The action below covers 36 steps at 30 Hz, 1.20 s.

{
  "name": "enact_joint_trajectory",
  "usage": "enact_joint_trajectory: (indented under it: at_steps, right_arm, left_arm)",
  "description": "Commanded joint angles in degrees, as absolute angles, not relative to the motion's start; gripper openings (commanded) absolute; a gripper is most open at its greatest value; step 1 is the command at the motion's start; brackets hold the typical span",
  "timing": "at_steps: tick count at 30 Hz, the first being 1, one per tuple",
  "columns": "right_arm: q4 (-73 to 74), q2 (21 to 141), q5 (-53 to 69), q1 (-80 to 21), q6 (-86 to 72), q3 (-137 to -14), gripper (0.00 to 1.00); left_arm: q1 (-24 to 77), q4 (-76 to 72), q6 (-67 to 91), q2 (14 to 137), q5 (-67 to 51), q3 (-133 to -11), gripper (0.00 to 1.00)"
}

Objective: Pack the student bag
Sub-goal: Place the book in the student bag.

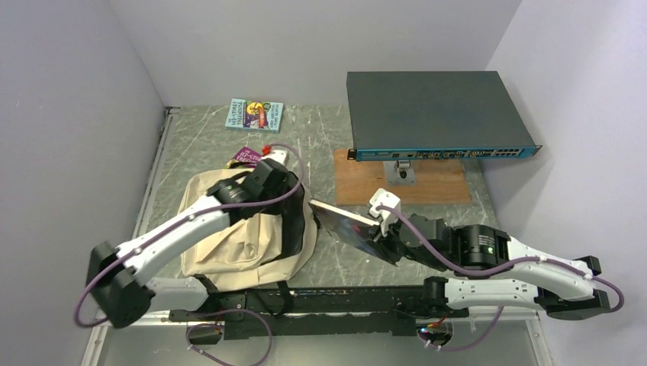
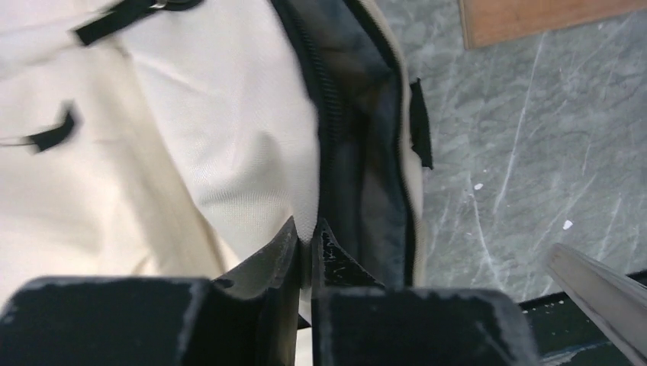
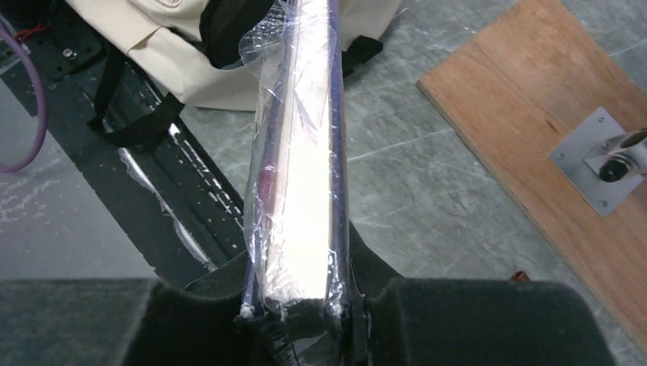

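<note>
The cream-beige student bag (image 1: 229,244) lies at the left of the table, its dark-lined main opening (image 2: 358,152) facing right. My left gripper (image 2: 307,238) is shut on the cream fabric edge of the bag (image 2: 229,137) beside the zipper and holds the opening apart. My right gripper (image 3: 297,267) is shut on a plastic-wrapped paperback book (image 3: 299,137), held edge-on in the air, its far end pointing at the bag's opening (image 3: 229,23). In the top view this book (image 1: 343,226) hangs just right of the bag.
A teal book (image 1: 254,114) lies at the back of the table and a purple book (image 1: 246,157) sits behind the bag. A dark network switch (image 1: 435,114) stands on a mount over a wooden board (image 1: 427,187) at the right. A black rail (image 1: 305,301) runs along the near edge.
</note>
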State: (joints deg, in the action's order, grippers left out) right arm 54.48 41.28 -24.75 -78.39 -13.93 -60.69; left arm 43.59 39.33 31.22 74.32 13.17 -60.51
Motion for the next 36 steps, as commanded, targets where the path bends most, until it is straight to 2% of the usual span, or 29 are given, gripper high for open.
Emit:
enact_joint_trajectory:
  at_steps: [1, 4, 10, 14, 18, 27, 32, 36]
  right_arm:
    - [40.07, 44.21, -20.90, -78.39, -12.87, -63.28, 0.00]
    - [37.69, 48.41, -16.87, -78.30, -12.51, -66.07, 0.00]
    - [38.04, 58.28, -15.94, -74.65, -18.77, -77.97, 0.00]
    - [34.84, 64.12, -4.02, -64.34, -27.34, -81.07, 0.00]
    - [32.46, 70.03, -0.41, -62.17, -32.95, -83.31, 0.00]
    - [27.92, 81.68, 13.76, -62.05, -39.49, -86.28, 0.00]
    - [22.18, 85.77, 13.11, -61.67, -41.85, -83.83, 0.00]
    - [12.18, 90.01, 10.39, -61.73, -45.73, -82.22, 0.00]
  left_arm:
    - [43.59, 45.11, 33.06, 63.22, 25.40, -59.53, 0.08]
    - [43.62, 46.83, 33.26, 55.99, 29.37, -58.34, 0.00]
    - [43.65, 45.91, 29.66, 41.88, 30.58, -55.82, 0.00]
    - [43.61, 41.52, 24.49, 32.13, 29.08, -53.24, 0.00]
    - [43.63, 39.17, 21.05, 26.09, 28.57, -52.48, 0.00]
    - [43.61, 39.00, 17.82, 25.48, 29.66, -57.15, 0.00]
    - [43.67, 39.14, 18.77, 26.98, 27.65, -57.56, 0.00]
    - [43.60, 38.43, 19.36, 26.43, 24.63, -57.03, 0.00]
